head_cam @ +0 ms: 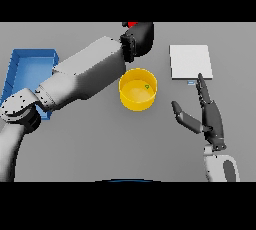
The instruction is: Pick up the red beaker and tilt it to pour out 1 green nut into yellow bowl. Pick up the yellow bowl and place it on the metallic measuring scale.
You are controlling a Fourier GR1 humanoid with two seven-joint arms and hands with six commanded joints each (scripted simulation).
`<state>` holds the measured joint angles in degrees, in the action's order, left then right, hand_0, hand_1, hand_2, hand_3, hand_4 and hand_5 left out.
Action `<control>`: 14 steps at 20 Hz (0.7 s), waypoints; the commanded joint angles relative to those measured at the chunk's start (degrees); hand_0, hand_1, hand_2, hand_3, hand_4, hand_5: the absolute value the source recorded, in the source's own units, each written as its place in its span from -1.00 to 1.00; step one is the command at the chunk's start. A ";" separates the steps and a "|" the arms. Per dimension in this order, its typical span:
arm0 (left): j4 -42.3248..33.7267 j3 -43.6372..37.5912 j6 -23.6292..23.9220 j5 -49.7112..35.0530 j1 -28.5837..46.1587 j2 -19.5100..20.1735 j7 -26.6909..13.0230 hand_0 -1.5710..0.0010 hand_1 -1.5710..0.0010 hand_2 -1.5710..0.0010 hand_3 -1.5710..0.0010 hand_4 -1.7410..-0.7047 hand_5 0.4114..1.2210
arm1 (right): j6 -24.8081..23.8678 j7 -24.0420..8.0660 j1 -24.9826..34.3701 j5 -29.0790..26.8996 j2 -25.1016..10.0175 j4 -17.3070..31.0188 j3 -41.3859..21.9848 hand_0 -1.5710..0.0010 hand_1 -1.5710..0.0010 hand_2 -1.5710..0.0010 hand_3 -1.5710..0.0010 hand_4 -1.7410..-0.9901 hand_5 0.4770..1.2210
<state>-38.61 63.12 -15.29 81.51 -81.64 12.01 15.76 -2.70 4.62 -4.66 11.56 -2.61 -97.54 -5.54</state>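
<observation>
We see left hand (139, 38) mostly hiding red beaker (132, 24), finger state unclear; right hand (209, 116) fingers spread; green nut (146, 87) in yellow bowl (137, 96)

A plain grey table (90, 144) fills the whole frame from edge to edge, its surface smooth, matte and evenly lit, with only soft, faint shadows. At the left of the frame a blue tray (30, 64) with raised walls lies on it. No wall, floor or window shows

Grey table (90, 144) bears yellow bowl (131, 99), metallic scale (190, 61), blue tray (25, 69).
</observation>
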 commanded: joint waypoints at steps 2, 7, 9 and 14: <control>1.16 -1.04 0.53 0.50 -4.21 1.43 1.09 -1.00 -1.00 -1.00 -1.00 -0.98 1.00 | 0.18 1.11 0.35 -0.16 -0.71 0.38 0.50 1.00 1.00 1.00 1.00 0.61 -0.77; 10.04 -12.11 1.73 -4.62 -12.61 5.69 -1.82 -1.00 -1.00 -1.00 -1.00 -0.96 1.00 | 0.78 2.62 -0.01 -0.10 0.20 0.21 -0.76 1.00 1.00 1.00 1.00 0.66 -0.79; 15.18 -18.94 0.34 -9.24 -14.77 7.19 -4.22 -1.00 -1.00 -1.00 -1.00 -0.98 1.00 | 1.88 2.95 0.23 -1.21 -0.06 0.55 -0.67 1.00 1.00 1.00 1.00 0.70 -0.77; 24.39 -42.63 -2.41 -29.19 -13.63 16.06 -11.69 -1.00 -1.00 -1.00 -0.93 -0.99 1.00 | 2.20 2.83 2.10 -1.80 -0.57 1.97 -0.17 1.00 1.00 1.00 1.00 0.67 -0.72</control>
<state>-14.16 20.55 -17.81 52.36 -95.20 28.20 4.02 -0.52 7.52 -2.56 9.75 -3.17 -95.59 -5.71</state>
